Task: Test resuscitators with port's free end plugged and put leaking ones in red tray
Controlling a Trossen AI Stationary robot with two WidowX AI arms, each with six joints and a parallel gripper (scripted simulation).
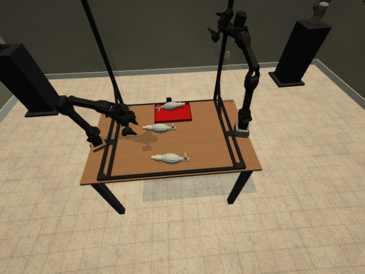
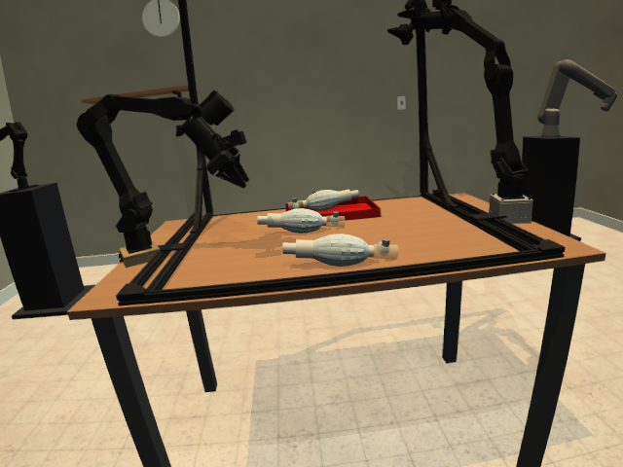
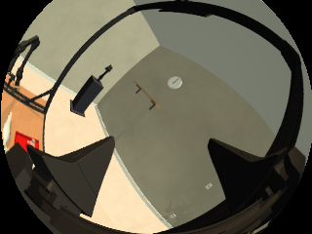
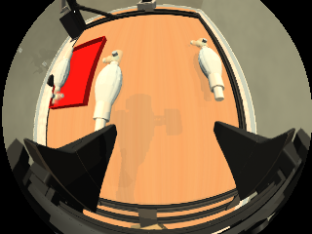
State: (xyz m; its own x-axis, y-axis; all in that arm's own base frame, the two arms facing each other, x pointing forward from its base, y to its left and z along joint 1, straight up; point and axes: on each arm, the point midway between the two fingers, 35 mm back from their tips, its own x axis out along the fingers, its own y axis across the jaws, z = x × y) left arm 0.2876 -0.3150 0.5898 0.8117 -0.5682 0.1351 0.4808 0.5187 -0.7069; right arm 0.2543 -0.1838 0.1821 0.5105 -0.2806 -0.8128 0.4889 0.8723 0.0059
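One resuscitator (image 1: 170, 105) (image 2: 324, 199) (image 4: 61, 70) lies along the back of the red tray (image 1: 174, 121) (image 4: 83, 83), valve end left in the top view; its tail looks raised at the back wall. A second resuscitator (image 1: 159, 127) (image 2: 302, 220) (image 4: 108, 85) lies on the table just in front of the tray. A third resuscitator (image 1: 170, 158) (image 2: 341, 248) (image 4: 211, 63) lies near the front frame bar. My left gripper (image 1: 213, 20) (image 2: 393, 22) (image 3: 163, 143) is open, empty, high above the table. My right gripper (image 1: 135, 128) (image 2: 243, 182) (image 4: 167, 128) is open, empty, above the table beside the second unit's tail.
A black frame (image 1: 177, 172) (image 2: 342, 273) runs around the table top, with uprights at the back. The left arm stands at the right side in the top view, the right arm at the left. A small black block (image 1: 169, 99) is behind the tray.
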